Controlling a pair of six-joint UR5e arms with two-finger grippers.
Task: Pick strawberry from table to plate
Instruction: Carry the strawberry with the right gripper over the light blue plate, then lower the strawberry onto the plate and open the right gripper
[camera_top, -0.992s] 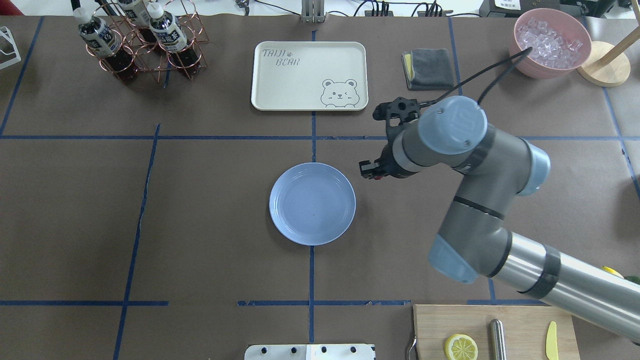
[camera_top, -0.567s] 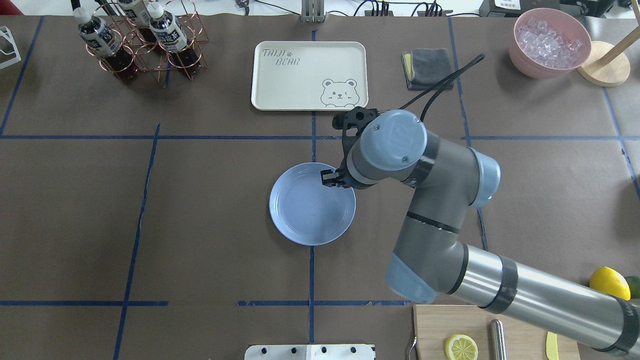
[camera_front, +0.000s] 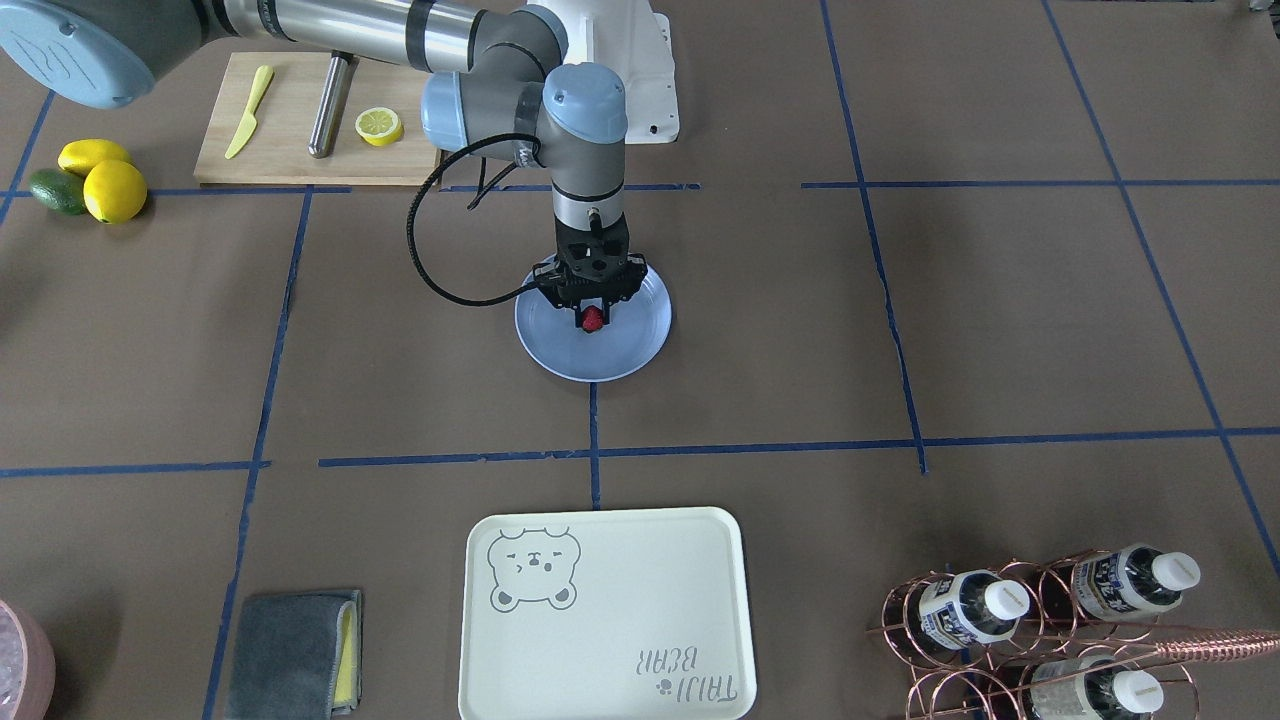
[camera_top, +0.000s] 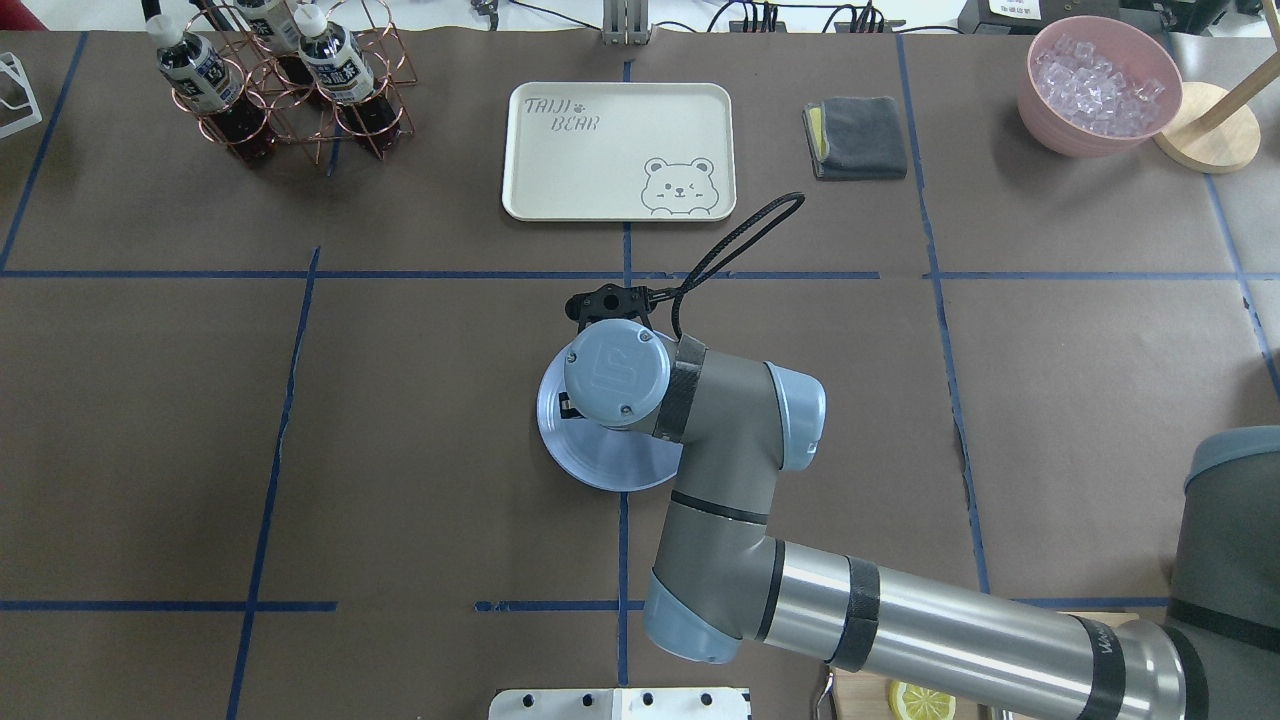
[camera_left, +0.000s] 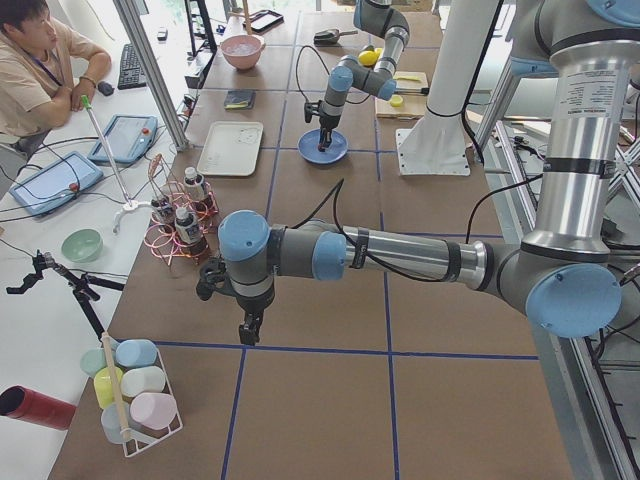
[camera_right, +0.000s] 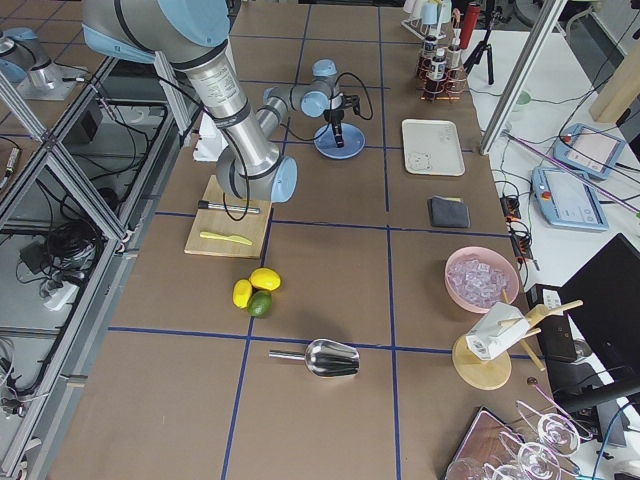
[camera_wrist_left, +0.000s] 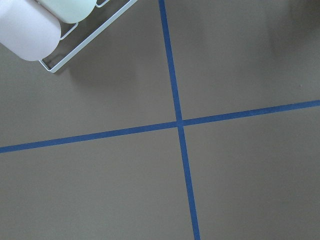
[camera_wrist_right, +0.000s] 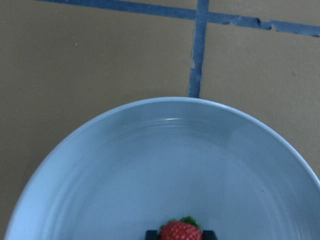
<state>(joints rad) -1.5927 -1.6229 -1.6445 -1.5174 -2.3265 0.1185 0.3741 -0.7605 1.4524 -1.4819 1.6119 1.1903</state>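
Observation:
The strawberry (camera_front: 592, 320) is a small red berry held between the fingers of my right gripper (camera_front: 592, 324), which points straight down over the light-blue plate (camera_front: 630, 355). The right wrist view shows the strawberry (camera_wrist_right: 180, 231) at its bottom edge, above the plate's floor (camera_wrist_right: 165, 165). I cannot tell whether the berry touches the plate. From overhead my right wrist hides the gripper and the berry, and much of the plate's lower part shows. My left gripper (camera_left: 247, 330) hangs over the brown-paper table (camera_left: 330, 420) far from the plate. I cannot tell whether it is open.
A cream bear-print tray (camera_top: 618, 150) lies beyond the plate, a bottle rack (camera_top: 290, 80) at far left, a grey cloth (camera_top: 858, 137) and a pink bowl of ice (camera_top: 1100, 85) at far right. A cutting board (camera_front: 290, 150), two lemons (camera_front: 100, 180) and an avocado (camera_front: 55, 192) sit near the robot.
My right arm has swung left from beside the plate to over its middle, carrying the strawberry. Its wrist now covers the plate's upper part in the overhead view.

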